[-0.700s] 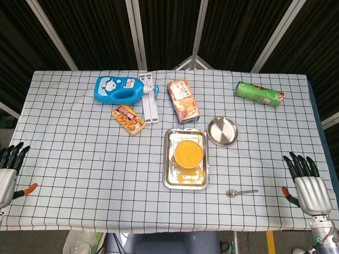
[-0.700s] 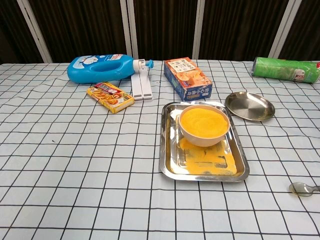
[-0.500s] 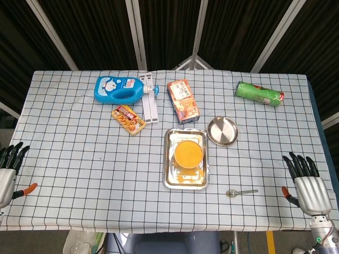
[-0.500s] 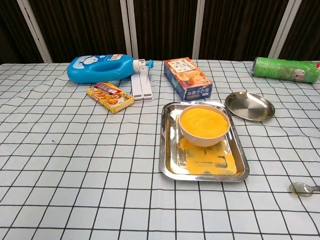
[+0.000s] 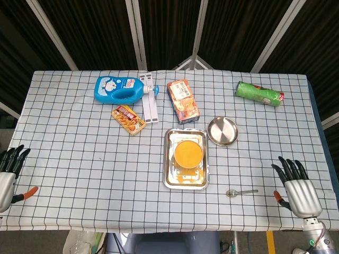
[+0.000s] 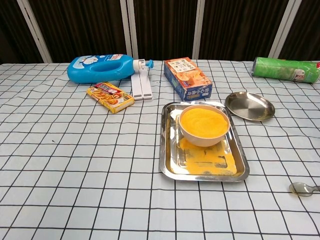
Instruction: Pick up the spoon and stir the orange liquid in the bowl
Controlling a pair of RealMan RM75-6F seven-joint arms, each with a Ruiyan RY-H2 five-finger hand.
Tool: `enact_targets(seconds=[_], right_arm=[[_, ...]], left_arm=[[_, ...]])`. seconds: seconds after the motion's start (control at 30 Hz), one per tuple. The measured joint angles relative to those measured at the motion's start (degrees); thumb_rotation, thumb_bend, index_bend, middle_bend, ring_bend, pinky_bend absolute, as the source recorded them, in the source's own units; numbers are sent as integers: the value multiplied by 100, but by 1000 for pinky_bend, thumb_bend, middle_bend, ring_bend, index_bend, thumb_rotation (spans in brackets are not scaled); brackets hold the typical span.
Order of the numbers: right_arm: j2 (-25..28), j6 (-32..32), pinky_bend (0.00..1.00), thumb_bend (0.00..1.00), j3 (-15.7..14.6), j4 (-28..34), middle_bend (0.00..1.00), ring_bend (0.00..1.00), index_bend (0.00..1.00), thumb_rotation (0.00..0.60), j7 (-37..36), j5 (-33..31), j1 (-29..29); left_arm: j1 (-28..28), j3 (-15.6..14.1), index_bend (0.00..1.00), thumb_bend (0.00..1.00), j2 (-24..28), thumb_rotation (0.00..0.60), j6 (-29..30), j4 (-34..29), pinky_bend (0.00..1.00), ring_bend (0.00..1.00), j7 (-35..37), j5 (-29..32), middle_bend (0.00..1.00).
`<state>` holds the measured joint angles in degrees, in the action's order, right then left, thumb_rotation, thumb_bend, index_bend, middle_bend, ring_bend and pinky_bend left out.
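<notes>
Both hands are seen empty with fingers spread, the right hand point(image 5: 300, 186) near the small flat metal spoon point(image 5: 241, 192). A thin spoon lying flush on cloth is easily pushed away rather than pinched, and orange liquid could be slopped from the full white bowl point(image 5: 188, 154).

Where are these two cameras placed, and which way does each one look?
Head view: sits high above the near edge, looking steeply down on the whole table; the left hand and right hand show at the bottom corners, both empty with fingers apart.
Chest view: sits lower at the near edge, looking across the table toward the dark curtains; no part of the robot shows.
Shared: the bowl of orange liquid on its tray, the spoon, the blue bottle.
</notes>
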<state>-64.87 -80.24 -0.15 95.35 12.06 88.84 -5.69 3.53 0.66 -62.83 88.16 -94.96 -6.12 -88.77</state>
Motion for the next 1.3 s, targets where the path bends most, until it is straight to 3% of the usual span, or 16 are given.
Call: enact_targets(seconds=[0.17, 0.57, 0.87, 1.3], right_arm=[[-157, 144, 17, 376, -121, 110, 74, 0, 361, 600, 338, 45, -16], [-835, 490, 17, 376, -194, -70, 106, 0, 432, 600, 1124, -8, -126], [-1500, 753, 17, 376, -134, -616, 146, 0, 476, 600, 1404, -256, -238], [-1936, 1006, 17, 376, -25, -1363, 172, 0, 508, 600, 1271, -517, -406]], left_arm=[[-88, -77, 0, 0, 33, 600, 134, -111, 0, 0, -76, -140, 0], [-30, -47, 0, 0, -8, 600, 61, -99, 0, 0, -12, -183, 0], [50, -31, 0, 0, -40, 600, -60, -89, 0, 0, 42, -193, 0], [80, -20, 0, 0, -73, 600, -116, -80, 0, 0, -9, -162, 0]])
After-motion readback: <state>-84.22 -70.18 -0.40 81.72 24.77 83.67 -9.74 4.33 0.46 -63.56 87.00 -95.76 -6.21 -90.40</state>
